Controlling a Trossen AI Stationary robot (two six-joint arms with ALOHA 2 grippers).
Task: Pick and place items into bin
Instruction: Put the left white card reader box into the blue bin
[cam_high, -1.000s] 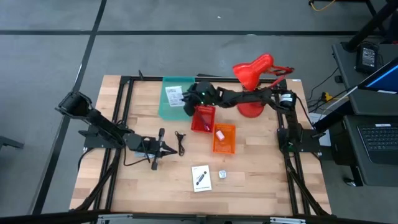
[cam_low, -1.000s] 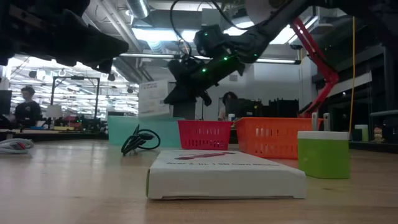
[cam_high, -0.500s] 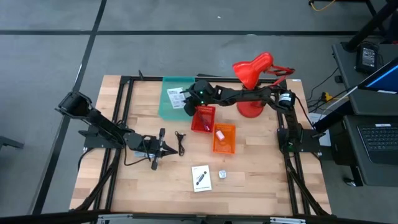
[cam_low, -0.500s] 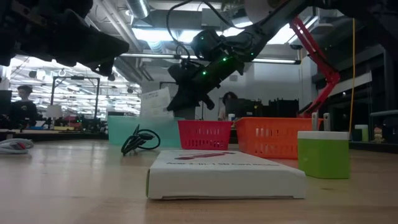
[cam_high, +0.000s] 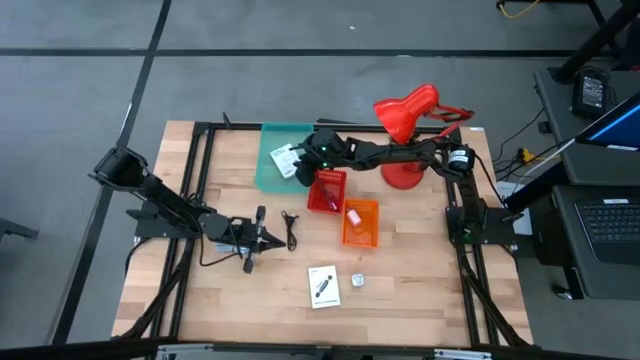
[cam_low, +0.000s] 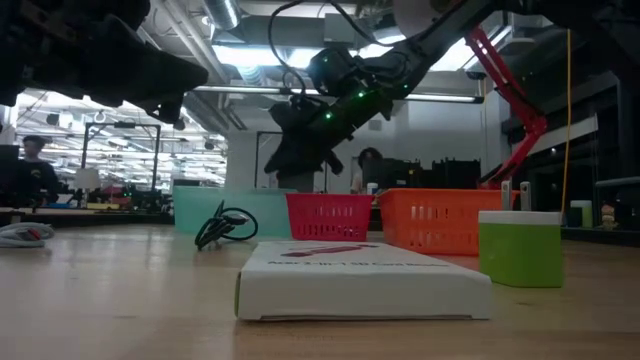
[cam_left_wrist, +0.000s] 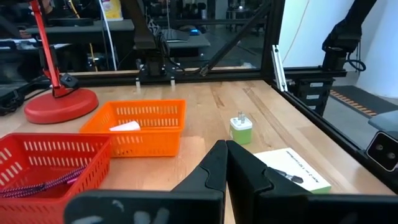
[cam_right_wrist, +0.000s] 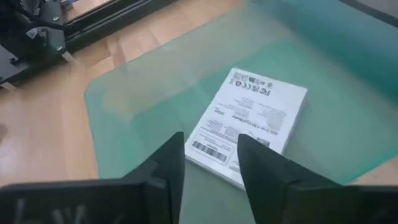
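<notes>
My right gripper (cam_right_wrist: 211, 155) hangs open over the teal bin (cam_high: 268, 170) at the table's far side. Below its fingers a white card with black print (cam_right_wrist: 249, 121) lies flat on the bin's floor, touching neither finger. A second white card (cam_high: 323, 285) and a small green-and-white piece (cam_high: 358, 282) lie near the front edge. A black cable (cam_high: 291, 228) lies left of centre. A dark red cable (cam_left_wrist: 43, 186) sits in the red basket (cam_high: 327, 190). My left gripper (cam_high: 270, 238) rests shut beside the black cable.
An orange basket (cam_high: 361, 222) holding a white piece stands beside the red basket at mid-table. A red desk lamp (cam_high: 408, 140) stands at the far right, close to my right arm. A black frame rims the table. Bare wood lies at the front left and front right.
My right gripper has opened and let go of the white card above the teal bin. The card, held upright a second ago, tipped over and has dropped flat onto the bin's floor. The gripper has moved slightly toward the bin.
</notes>
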